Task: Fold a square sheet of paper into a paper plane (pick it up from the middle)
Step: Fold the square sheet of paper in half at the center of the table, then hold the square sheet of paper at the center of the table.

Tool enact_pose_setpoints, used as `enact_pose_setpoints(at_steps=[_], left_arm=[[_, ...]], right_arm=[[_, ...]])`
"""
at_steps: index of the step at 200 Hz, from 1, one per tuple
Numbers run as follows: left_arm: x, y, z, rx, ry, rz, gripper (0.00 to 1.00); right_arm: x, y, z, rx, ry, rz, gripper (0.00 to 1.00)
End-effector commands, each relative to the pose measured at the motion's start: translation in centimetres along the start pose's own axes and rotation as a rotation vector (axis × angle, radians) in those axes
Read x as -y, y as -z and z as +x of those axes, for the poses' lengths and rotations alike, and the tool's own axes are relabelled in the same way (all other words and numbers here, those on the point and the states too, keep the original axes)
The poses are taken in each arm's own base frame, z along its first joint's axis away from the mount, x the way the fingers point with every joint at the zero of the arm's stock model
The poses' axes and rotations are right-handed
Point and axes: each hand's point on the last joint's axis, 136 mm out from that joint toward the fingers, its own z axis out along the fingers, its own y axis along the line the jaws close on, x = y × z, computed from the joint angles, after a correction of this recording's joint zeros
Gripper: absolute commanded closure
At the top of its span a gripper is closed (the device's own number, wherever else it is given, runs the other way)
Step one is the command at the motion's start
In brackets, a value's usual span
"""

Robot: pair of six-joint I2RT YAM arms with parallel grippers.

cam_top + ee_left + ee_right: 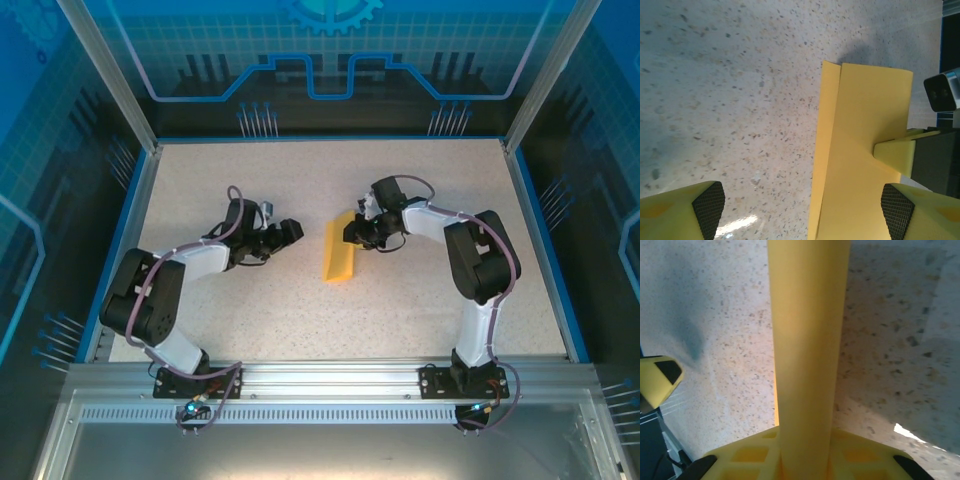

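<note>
Yellow-fingered, the right gripper (pixel 805 462) is closed on the paper (pixel 807 340), which runs straight up between its jaws in its own wrist view. From the left wrist camera, one of its fingers (pixel 895 155) shows pressed onto the paper's long edge. The left gripper (pixel 802 207) hangs over the table (pixel 300 310) with jaws spread wide and holds nothing. The paper lies under the gap, nearer one of its pads (pixel 897 210) than the other.

The paper is folded lengthwise into a narrow strip, its two layers offset along one edge. It sits mid-table between the two grippers, with the right one on it and the left just beside it. Whether the gripped end is lifted off the table I cannot tell.

The step in hand looks like setting a lengthwise fold. To do it well, I judge the right grip should pin the layers so they cannot slide. The left should come down flat and square on the free part, so the edges meet before any pressure goes on. Thin paper buckles readily, so a press along the crease, from the pinned end outward, should serve better than a pinch at one spot. Letting go early risks the fold springing open.
</note>
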Motion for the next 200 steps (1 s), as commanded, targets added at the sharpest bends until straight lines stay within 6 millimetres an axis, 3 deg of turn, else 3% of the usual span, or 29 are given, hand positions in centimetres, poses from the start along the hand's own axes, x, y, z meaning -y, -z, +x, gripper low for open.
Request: enact_pose_setpoints(at_steps=[1, 70, 200], left_arm=[[1.7, -0.7, -0.1, -0.018, -0.02, 0.03, 0.15], [2.4, -1.8, 0.4, -0.046, -0.035, 0.033, 0.19], [2.2, -2.6, 0.7, -0.058, -0.033, 0.019, 0.19]], right_arm=[[1.3, -0.3, 0.3, -0.032, 0.003, 0.048, 0.76], [3.8, -1.4, 1.4, -0.095, 0.037, 0.157, 0.73], [6.3, -3.1, 2.4, -0.154, 0.077, 0.352, 0.63]])
